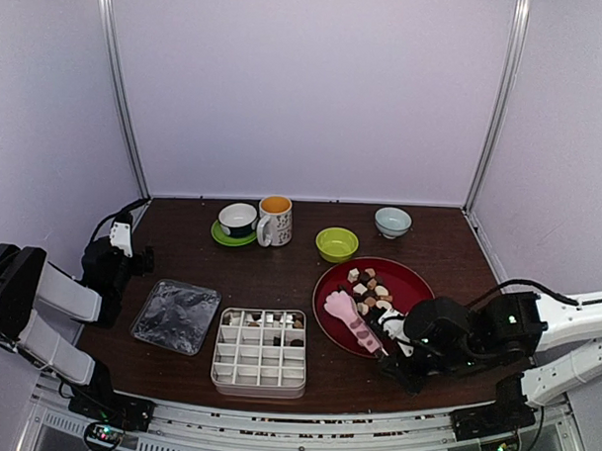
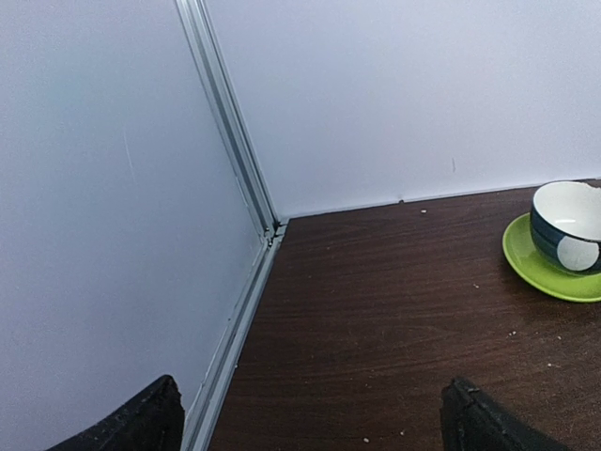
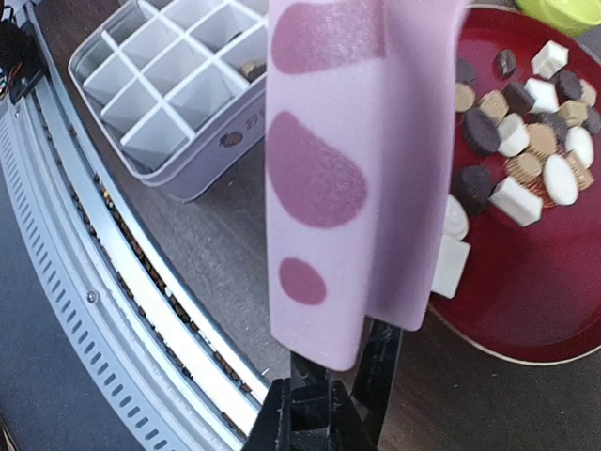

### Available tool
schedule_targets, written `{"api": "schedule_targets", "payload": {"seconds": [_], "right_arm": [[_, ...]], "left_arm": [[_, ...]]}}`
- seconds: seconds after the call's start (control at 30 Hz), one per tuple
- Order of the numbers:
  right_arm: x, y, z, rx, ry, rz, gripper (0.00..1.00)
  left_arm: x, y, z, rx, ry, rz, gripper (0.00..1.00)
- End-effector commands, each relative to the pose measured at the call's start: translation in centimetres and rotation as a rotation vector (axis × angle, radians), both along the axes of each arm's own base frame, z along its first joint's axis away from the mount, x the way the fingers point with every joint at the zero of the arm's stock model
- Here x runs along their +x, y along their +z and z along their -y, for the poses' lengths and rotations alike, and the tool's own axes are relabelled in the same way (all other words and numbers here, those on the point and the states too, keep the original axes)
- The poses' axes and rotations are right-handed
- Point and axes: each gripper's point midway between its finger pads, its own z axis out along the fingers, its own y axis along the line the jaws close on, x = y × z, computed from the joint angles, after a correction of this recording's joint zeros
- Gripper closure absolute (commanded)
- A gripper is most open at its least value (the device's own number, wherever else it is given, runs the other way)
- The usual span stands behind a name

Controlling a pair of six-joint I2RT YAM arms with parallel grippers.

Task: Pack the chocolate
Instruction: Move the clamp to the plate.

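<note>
Brown, tan and white chocolate (image 1: 370, 287) pieces, heaped on the red plate (image 1: 413, 284), with a few more in the far row of the white divided tray (image 1: 259, 387) on the tabletop (image 1: 280, 269). Pink tongs (image 1: 349, 319), reaching over the plate's near rim, handle end clenched between the right fingers (image 3: 380, 357). At the far left corner, the left fingers (image 2: 141, 423) are spread wide and empty.

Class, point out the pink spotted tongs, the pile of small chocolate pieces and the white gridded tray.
pink spotted tongs (image 3: 319, 178): right wrist view, on the spotted arm.
pile of small chocolate pieces (image 3: 535, 141): right wrist view, a tan piece mid-pile.
white gridded tray (image 1: 259, 387): top view, its near wall.
</note>
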Motion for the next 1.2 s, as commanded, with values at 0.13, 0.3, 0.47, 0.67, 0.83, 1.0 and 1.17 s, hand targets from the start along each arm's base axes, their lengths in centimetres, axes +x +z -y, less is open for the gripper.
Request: {"api": "schedule_targets", "payload": {"seconds": [0.13,0.3,0.47,0.67,0.83,1.0,1.17], "right_arm": [[6.7,2.5,4.7,-0.131,-0.298,0.196,1.00],[10.1,-1.1,9.1,-0.478,-0.472,0.183,1.00],[11.4,-4.4,8.3,-0.600,-0.463,0.149,0.97],[11.1,-6.0,7.5,-0.589,-0.427,0.088,0.60],[10.8,-3.7,5.3,-0.407,-0.381,0.056,0.35],[10.7,-1.8,4.8,-0.255,-0.365,0.017,0.30],[11.0,-2.0,6.6,-0.179,-0.426,-0.051,0.32]], "left_arm": [[0.4,1.2,-0.4,-0.001,0.013,0.041,0.02],[0.4,1.3,-0.4,-0.002,0.013,0.043,0.02],[0.4,1.3,-0.4,-0.001,0.014,0.042,0.02],[0.4,1.3,-0.4,-0.002,0.015,0.042,0.02],[0.4,1.3,-0.4,-0.002,0.013,0.043,0.02],[0.4,1.3,-0.4,-0.002,0.014,0.042,0.02],[0.4,1.3,-0.4,-0.001,0.013,0.042,0.02]]}}
